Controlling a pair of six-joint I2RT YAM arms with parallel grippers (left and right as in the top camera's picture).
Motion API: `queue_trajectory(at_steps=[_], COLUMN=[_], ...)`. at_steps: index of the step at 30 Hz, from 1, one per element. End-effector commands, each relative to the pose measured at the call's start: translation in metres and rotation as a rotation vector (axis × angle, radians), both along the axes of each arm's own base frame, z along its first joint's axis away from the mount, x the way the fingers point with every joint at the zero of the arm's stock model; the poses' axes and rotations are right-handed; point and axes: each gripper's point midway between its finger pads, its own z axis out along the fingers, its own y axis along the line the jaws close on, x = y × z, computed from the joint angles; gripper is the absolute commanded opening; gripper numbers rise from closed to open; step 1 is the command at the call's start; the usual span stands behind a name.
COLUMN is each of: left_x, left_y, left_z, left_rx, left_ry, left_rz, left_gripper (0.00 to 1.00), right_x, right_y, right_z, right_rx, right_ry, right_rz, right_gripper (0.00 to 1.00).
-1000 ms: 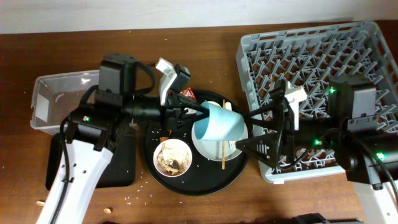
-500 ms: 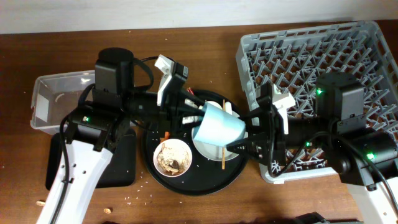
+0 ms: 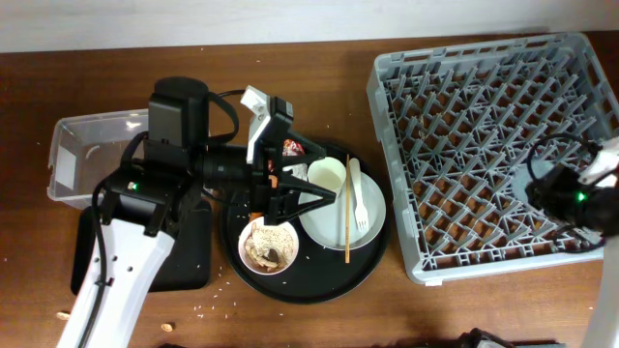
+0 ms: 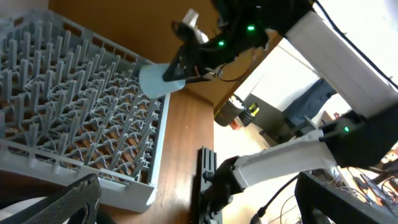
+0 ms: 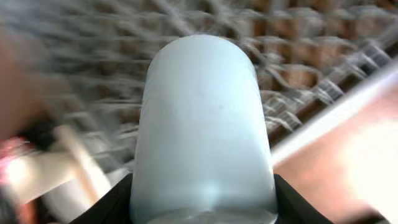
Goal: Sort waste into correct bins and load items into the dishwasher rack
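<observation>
My right gripper [image 5: 202,208] is shut on the pale blue cup [image 5: 202,124], which fills the right wrist view. In the left wrist view the cup [image 4: 158,79] hangs above the grey dishwasher rack [image 4: 74,118]. The right arm [image 3: 575,193] is at the rack's [image 3: 484,106] right side. My left gripper [image 3: 288,184] stands open and empty over the round black tray [image 3: 290,285]. On that tray lie a white plate [image 3: 372,217], a white cup [image 3: 326,174], a fork [image 3: 356,198], a wooden stick [image 3: 347,227], a bowl [image 3: 269,244] of food scraps and a red wrapper [image 3: 292,147].
A clear tub [image 3: 82,155] sits at the far left, with a shallow black tray [image 3: 189,261] in front of it, partly under the left arm. Rice-like scraps [image 3: 208,309] lie on the wooden table near the front edge.
The left gripper opened and let go of the blue cup. The right gripper closed on the cup and carried it right, from over the plate to above the rack.
</observation>
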Motion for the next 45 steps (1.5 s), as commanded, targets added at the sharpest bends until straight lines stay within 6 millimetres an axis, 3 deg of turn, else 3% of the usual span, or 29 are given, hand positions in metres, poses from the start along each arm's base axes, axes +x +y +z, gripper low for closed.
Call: queue_trajectory(at_steps=[1, 3, 6, 8, 9, 10, 12, 13, 15, 16, 18, 19, 21, 24, 27, 28, 30, 32, 34, 36, 38, 39, 40, 41, 43, 45], left_x=[0.001, 0.002, 0.003, 0.004, 0.009, 0.015, 0.029, 0.038, 0.058, 0.066, 0.080, 0.088, 0.101, 0.121, 0.131, 0.131, 0.130, 0.130, 0.126, 0.116, 0.094, 0.081, 0.062, 0.049, 0.022, 0.001], left_y=[0.002, 0.003, 0.003, 0.003, 0.004, 0.006, 0.015, 0.022, 0.040, 0.045, 0.039, 0.036, 0.031, 0.019, 0.015, 0.015, 0.015, 0.008, 0.005, 0.016, 0.010, 0.005, 0.006, 0.010, 0.017, 0.012], left_z=[0.001, -0.001, -0.001, -0.002, -0.006, -0.012, -0.033, -0.050, -0.089, -0.106, -0.147, -0.173, -0.206, -0.271, -0.300, -0.310, -0.317, -0.306, -0.265, -0.218, -0.166, -0.135, -0.091, -0.064, -0.017, 0.011], left_rx=[0.019, 0.030, 0.032, 0.036, 0.062, 0.090, 0.199, 0.290, 0.517, 0.607, 0.785, 0.869, 0.936, 1.007, 1.032, 1.048, 1.063, 1.023, 0.973, 0.916, 0.750, 0.630, 0.472, 0.369, 0.171, 0.035], left_ry=[-0.018, -0.014, -0.014, -0.015, -0.016, -0.013, 0.019, 0.033, 0.080, 0.099, 0.115, 0.137, 0.183, 0.277, 0.289, 0.299, 0.309, 0.318, 0.310, 0.307, 0.292, 0.263, 0.189, 0.136, 0.049, -0.006], left_rz=[0.030, 0.042, 0.044, 0.050, 0.086, 0.121, 0.236, 0.322, 0.546, 0.636, 0.752, 0.797, 0.845, 0.853, 0.869, 0.863, 0.856, 0.834, 0.826, 0.833, 0.675, 0.557, 0.420, 0.336, 0.179, 0.035], left_gripper=[0.99, 0.99, 0.99, 0.99, 0.99, 0.99, 0.99, 0.96, 0.83, 0.76, 0.73, 0.73, 0.73, 0.61, 0.55, 0.45, 0.13, 0.00, 0.00, 0.00, 0.00, 0.00, 0.00, 0.00, 0.00, 0.00], right_x=[-0.017, -0.020, -0.019, -0.016, -0.012, -0.006, 0.013, 0.022, 0.036, 0.034, 0.020, 0.013, 0.006, 0.001, -0.001, -0.001, -0.001, -0.001, -0.001, -0.001, -0.001, -0.005, -0.012, -0.015, -0.022, -0.032], right_y=[-0.029, -0.032, -0.032, -0.029, -0.022, -0.018, -0.001, 0.013, 0.065, 0.084, 0.134, 0.145, 0.149, 0.150, 0.150, 0.150, 0.150, 0.149, 0.145, 0.143, 0.149, 0.176, 0.201, 0.212, 0.234, 0.252], right_z=[-0.032, -0.054, -0.070, -0.074, -0.074, -0.069, -0.040, -0.023, 0.038, 0.059, 0.094, 0.097, 0.095, 0.086, 0.083, 0.083, 0.083, 0.082, 0.081, 0.080, 0.082, 0.094, 0.109, 0.118, 0.145, 0.170], right_rx=[-0.055, -0.023, 0.013, 0.039, 0.075, 0.100, 0.157, 0.186, 0.217, 0.195, 0.139, 0.140, 0.130, 0.137, 0.137, 0.135, 0.135, 0.129, 0.096, 0.088, 0.103, 0.183, 0.278, 0.317, 0.414, 0.517], right_ry=[0.221, 0.340, 0.404, 0.408, 0.386, 0.349, 0.213, 0.133, -0.110, -0.178, -0.307, -0.309, -0.285, -0.231, -0.216, -0.213, -0.211, -0.212, -0.204, -0.202, -0.219, -0.299, -0.400, -0.455, -0.618, -0.740], right_rz=[-0.127, -0.124, -0.116, -0.110, -0.097, -0.078, 0.006, 0.077, 0.294, 0.361, 0.548, 0.562, 0.561, 0.571, 0.574, 0.573, 0.572, 0.578, 0.582, 0.578, 0.626, 0.802, 0.958, 1.026, 1.172, 1.275], right_gripper=[0.47, 0.47, 0.48, 0.73, 0.80, 0.80, 0.81, 0.81, 0.80, 0.81, 0.82, 0.81, 0.82, 0.82, 0.83, 0.83, 0.83, 0.83, 0.84, 0.84, 0.83, 0.83, 0.82, 0.82, 0.82, 0.82])
